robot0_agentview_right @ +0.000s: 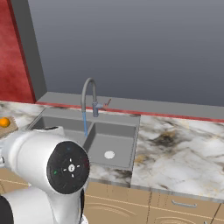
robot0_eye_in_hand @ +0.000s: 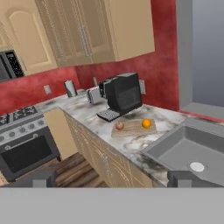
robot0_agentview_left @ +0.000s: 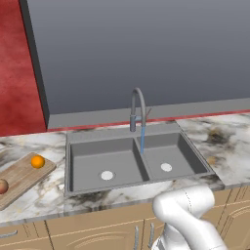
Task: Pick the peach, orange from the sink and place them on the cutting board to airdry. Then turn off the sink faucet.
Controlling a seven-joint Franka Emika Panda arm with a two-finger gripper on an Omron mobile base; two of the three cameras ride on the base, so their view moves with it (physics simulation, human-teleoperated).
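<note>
Peach (robot0_agentview_left: 2,186) and orange (robot0_agentview_left: 37,161) on cutting board (robot0_agentview_left: 24,174) | end effector (robot0_eye_in_hand: 112,178) released, empty | faucet (robot0_agentview_left: 138,110) running | we risk knocking the spout instead of the lever

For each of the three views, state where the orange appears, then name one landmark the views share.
Left base view: orange at the left edge, on the cutting board.
Right base view: at the far left edge.
Hand view: centre, on the board's right end.
Shared landmark: the sink.
</note>
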